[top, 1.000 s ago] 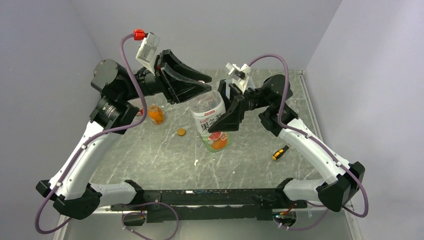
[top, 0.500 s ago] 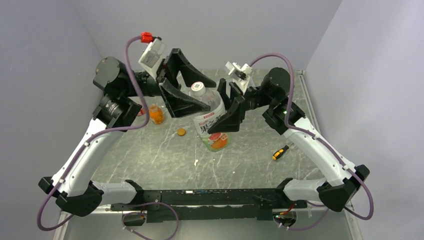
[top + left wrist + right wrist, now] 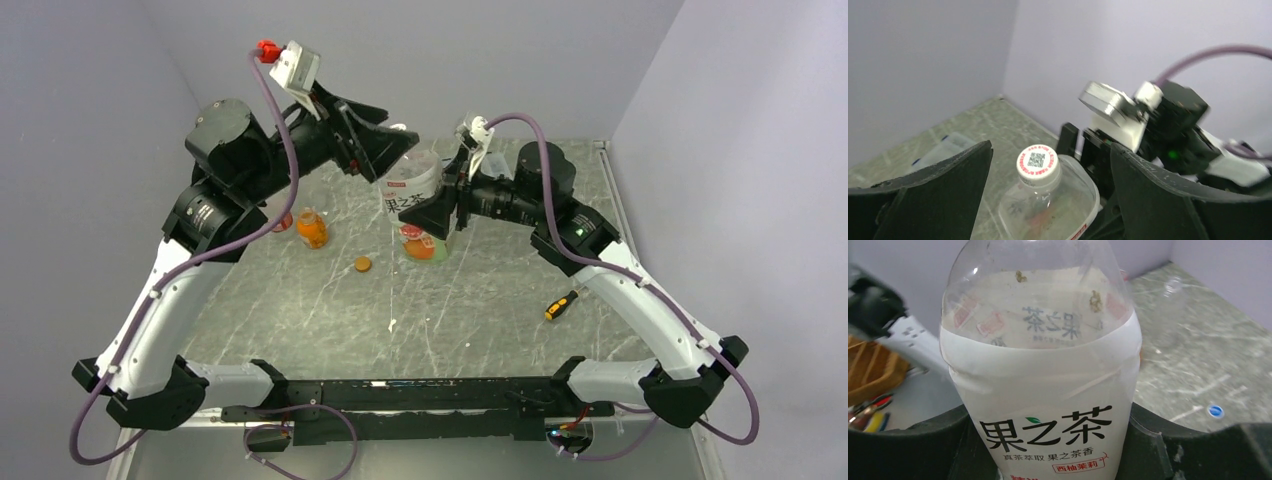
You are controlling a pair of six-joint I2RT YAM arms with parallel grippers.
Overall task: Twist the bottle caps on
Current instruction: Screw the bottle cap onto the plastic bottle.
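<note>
Left tool is released: its black fingers stand wide apart on either side of the whitish round plastic screw cap, touching neither it nor the neck. A second ago the same fingers were clenched over that cap, and they have since spread and drawn back. The cap sits square on the neck of the clear plastic bottle with the white label.

Right tool is clenched on the labelled body of that bottle, as before, and has carried it further back across the grey marbled bench. Whether the base rests on the bench cannot be told.

Assessment: this cap appears fitted, though its tightness cannot be confirmed. The squat clear bottle of orange liquid and the loose orange round cap lie apart on the bench, outstanding.
</note>
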